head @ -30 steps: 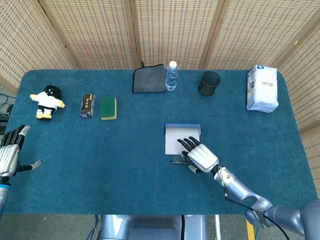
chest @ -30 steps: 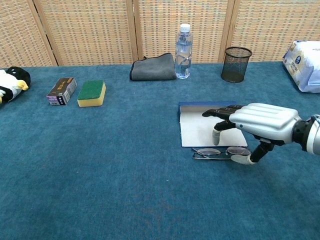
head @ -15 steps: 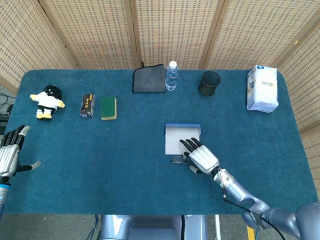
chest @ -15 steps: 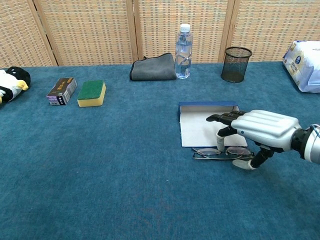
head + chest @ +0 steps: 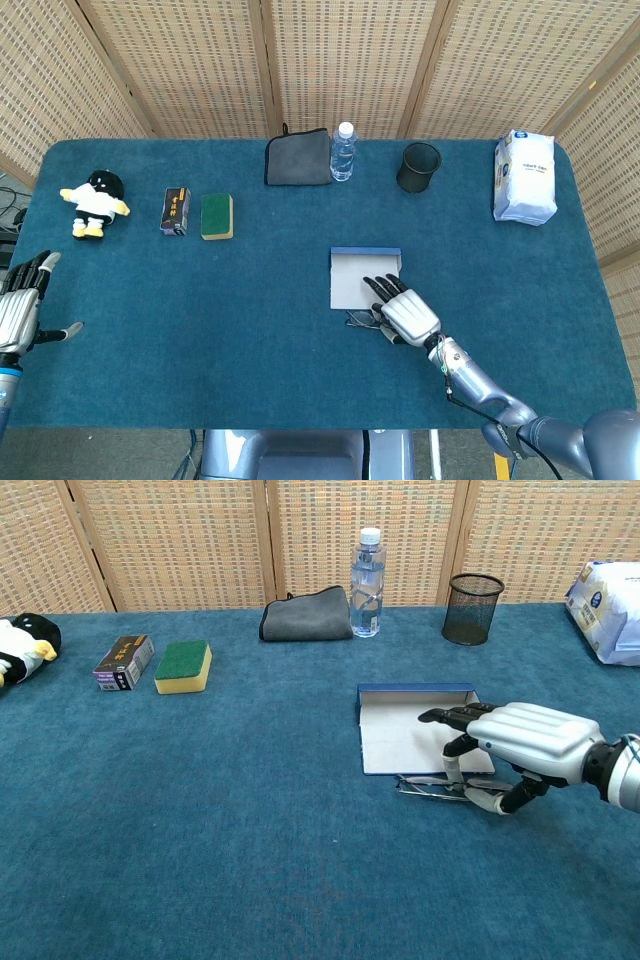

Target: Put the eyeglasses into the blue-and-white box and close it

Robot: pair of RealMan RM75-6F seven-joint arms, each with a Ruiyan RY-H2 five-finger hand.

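The eyeglasses (image 5: pixel 432 786) lie lengthwise along the near edge of the open blue-and-white box (image 5: pixel 400 735), which holds nothing. The right hand (image 5: pixel 520 748) pinches them between thumb and fingers; the left hand (image 5: pixel 20 305) hovers with fingers spread apart.

One each: clear plastic water bottle (image 5: pixel 367 581), black mesh cup (image 5: pixel 472 608), green-and-yellow sponge (image 5: pixel 183 666), folded grey cloth (image 5: pixel 307 619), black-and-white plush penguin (image 5: pixel 93 203), small dark carton (image 5: pixel 124 661), white wipes pack (image 5: pixel 524 176), open blue-and-white box (image 5: pixel 405 735), thin-framed eyeglasses (image 5: pixel 432 787) (partly under fingers).

Bare felt (image 5: pixel 250 810) around open box (image 5: pixel 400 735)
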